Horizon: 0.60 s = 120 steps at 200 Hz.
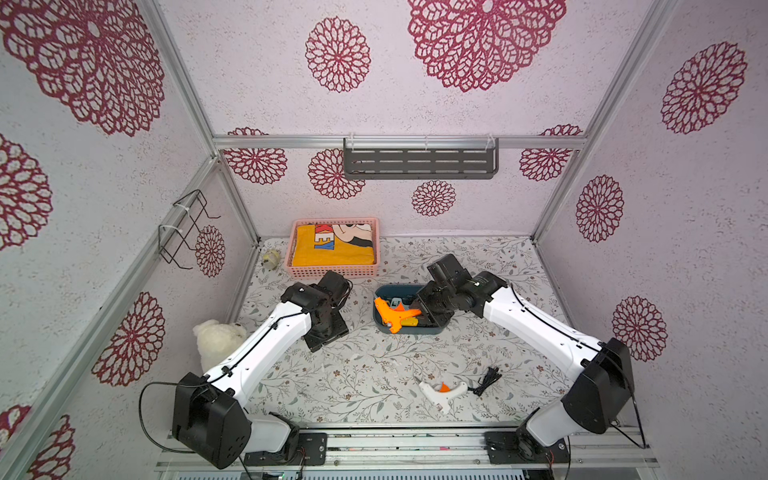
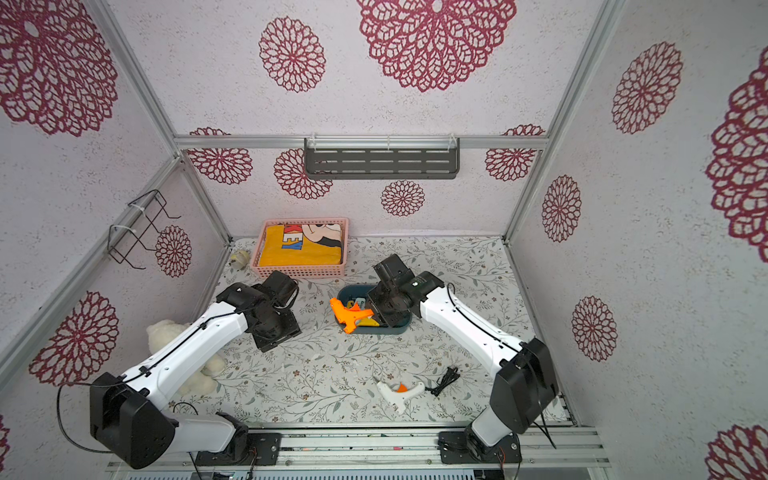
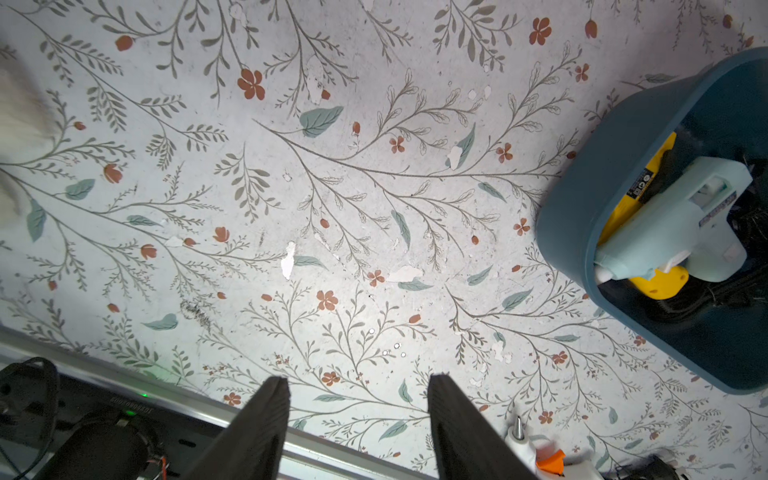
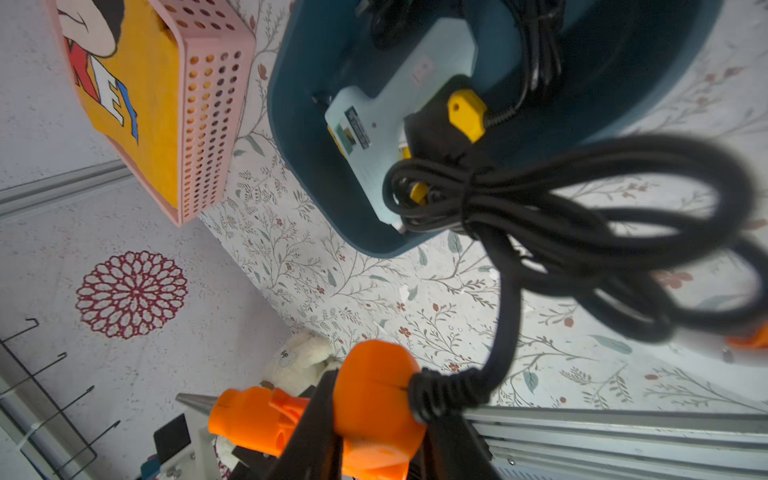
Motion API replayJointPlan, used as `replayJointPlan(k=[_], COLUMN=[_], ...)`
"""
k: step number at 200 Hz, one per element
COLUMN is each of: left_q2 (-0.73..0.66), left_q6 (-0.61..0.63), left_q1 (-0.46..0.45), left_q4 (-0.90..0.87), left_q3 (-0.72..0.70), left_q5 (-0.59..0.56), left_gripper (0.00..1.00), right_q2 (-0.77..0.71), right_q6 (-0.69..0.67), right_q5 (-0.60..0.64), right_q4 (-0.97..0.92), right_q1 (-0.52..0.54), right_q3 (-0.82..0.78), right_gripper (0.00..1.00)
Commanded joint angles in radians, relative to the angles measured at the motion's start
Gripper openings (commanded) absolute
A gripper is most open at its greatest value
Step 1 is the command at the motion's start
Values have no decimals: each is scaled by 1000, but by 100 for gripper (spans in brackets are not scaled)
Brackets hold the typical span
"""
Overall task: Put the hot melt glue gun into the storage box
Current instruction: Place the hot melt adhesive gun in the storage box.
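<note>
Pinching the orange glue gun (image 4: pixel 374 399) above the crowded storage box (image 1: pixel 415 331), right fingers (image 4: pixel 311 432) risk its dangling cord (image 4: pixel 582 232) snagging the rim — left fingers (image 3: pixel 257 428) spread, empty.

bright, even light, faint shadows on the table (image 1: pixel 353 374), wide-angle bending at both top views' edges, the near black cord (image 4: pixel 509 291) blurred in the right wrist view.
</note>
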Motion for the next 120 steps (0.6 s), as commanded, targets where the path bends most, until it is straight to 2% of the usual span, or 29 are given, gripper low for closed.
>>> replayJointPlan(k=[1, 120], left_q2=[-31, -60], left_q6=[-9, -26], left_q1=[10, 10], left_q4=[-24, -34], left_q3=[0, -18], left_q5=[-15, -23], left_gripper=[60, 59], right_q2=[32, 179], right_q6=[-3, 91], right_q5=[63, 177], right_q4=[36, 146], right_q1=[-26, -50], right_q3=[45, -27], right_gripper=[0, 0])
